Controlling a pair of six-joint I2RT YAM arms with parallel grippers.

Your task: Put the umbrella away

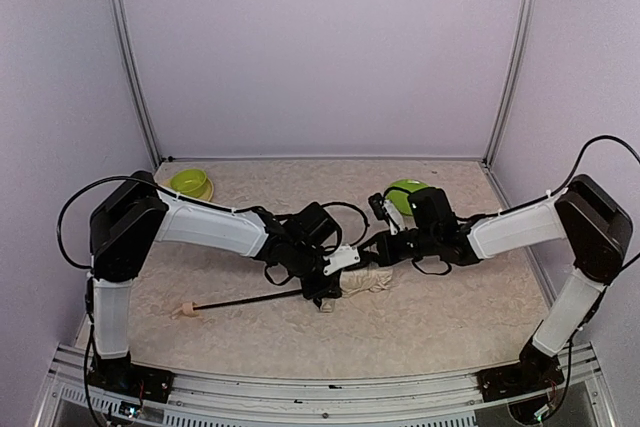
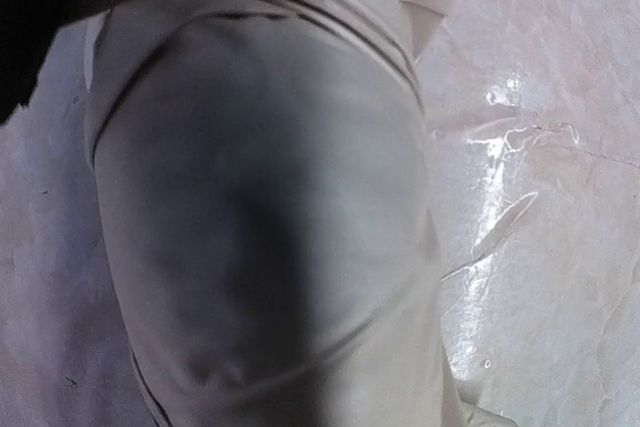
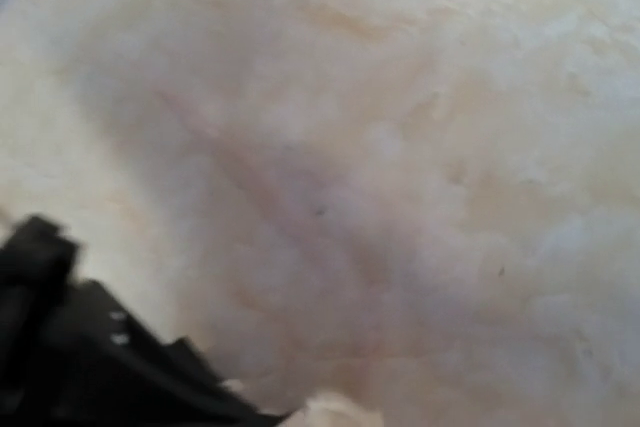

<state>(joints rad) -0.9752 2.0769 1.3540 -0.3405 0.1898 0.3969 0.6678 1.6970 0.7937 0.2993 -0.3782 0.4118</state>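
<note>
Left tool (image 1: pixel 325 292) over canopy (image 2: pixel 260 227), open or gripping: cannot tell | right tool (image 1: pixel 385 247) closed beside it | umbrella (image 1: pixel 368 278) lying at table (image 1: pixel 450 317) centre | likely light; fabric soft, slippery; thin shaft (image 1: pixel 250 300) stiff: best hold

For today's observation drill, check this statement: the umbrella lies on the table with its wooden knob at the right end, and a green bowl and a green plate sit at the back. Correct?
One error: the top external view shows the umbrella lying with its wooden knob at the left end, not the right. The green bowl and green plate do sit at the back.
</note>
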